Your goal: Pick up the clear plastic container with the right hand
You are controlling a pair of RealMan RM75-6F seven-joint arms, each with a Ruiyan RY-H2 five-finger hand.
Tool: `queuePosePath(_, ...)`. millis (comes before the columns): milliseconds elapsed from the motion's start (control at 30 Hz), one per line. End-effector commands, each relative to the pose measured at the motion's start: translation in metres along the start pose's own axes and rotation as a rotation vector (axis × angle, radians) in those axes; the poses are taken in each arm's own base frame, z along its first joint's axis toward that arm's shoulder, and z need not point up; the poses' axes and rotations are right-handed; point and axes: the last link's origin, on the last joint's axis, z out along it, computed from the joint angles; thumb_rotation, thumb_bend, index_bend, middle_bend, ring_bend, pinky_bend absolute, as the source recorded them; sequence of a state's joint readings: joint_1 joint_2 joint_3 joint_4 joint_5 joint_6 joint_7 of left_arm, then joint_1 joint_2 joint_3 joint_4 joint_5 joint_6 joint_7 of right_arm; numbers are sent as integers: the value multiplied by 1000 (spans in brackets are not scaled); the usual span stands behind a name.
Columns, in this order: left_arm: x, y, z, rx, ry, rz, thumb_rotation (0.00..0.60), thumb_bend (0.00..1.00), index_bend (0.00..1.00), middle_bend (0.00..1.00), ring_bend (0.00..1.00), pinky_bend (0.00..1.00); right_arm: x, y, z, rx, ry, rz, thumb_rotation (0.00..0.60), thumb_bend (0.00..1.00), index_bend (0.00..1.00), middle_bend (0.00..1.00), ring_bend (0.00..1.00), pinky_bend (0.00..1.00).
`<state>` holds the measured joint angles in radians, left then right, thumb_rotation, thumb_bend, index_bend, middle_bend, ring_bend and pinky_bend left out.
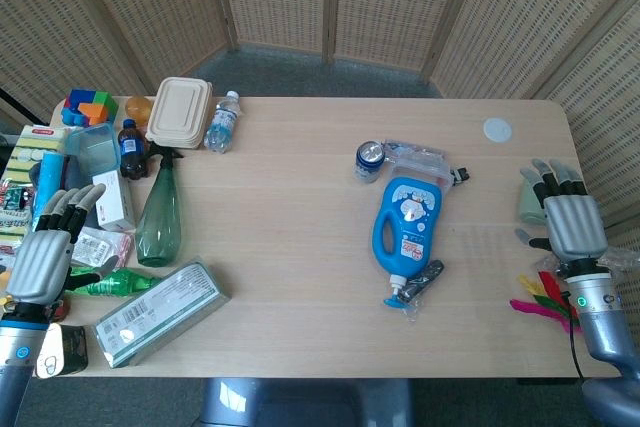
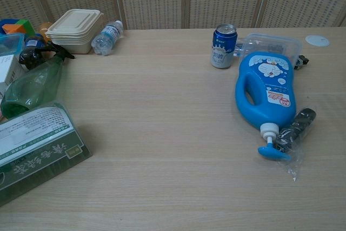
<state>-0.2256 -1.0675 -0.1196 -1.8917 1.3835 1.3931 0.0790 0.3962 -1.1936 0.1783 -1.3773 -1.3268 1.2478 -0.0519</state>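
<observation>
The clear plastic container (image 1: 416,159) (image 2: 269,42) lies right of centre at the back of the table, just behind the top of a blue Doraemon pump bottle (image 1: 405,225) (image 2: 264,91) and beside a blue can (image 1: 369,159) (image 2: 223,46). Something dark lies just to the right of it. My right hand (image 1: 571,219) hovers at the table's right edge, fingers spread and empty, well to the right of the container. My left hand (image 1: 46,247) is at the left edge, fingers also extended and holding nothing. Neither hand appears in the chest view.
A bagged dark item (image 1: 422,282) (image 2: 292,130) lies by the pump nozzle. A white lid (image 1: 497,129) sits at the back right. The left side holds a green spray bottle (image 1: 158,215), a beige clamshell box (image 1: 180,112), a water bottle (image 1: 222,123) and a green carton (image 1: 160,312).
</observation>
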Motion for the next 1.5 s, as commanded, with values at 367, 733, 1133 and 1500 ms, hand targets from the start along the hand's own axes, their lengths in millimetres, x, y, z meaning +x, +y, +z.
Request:
queuePosePath(367, 1, 2, -3, -10, -14, 7, 600, 297, 0, 0, 0, 0, -4, -13, -1, 20, -21, 49, 600, 155, 123, 103, 0, 0)
queuePosePath(733, 0, 8, -3, -34, -39, 18, 600, 298, 0, 0, 0, 0, -33, -63, 39, 107, -102, 99, 600, 154, 67, 88, 0, 0)
queuePosePath(1133, 4, 10, -6, -48, -22, 20, 600, 297, 0, 0, 0, 0, -67, -97, 88, 112, -154, 118, 600, 153, 39, 85, 0, 0)
queuePosePath(1500, 2, 7, -9, -38, -26, 9, 600, 300, 0, 0, 0, 0, -87, -117, 126, 95, -207, 117, 600, 154, 43, 86, 0, 0)
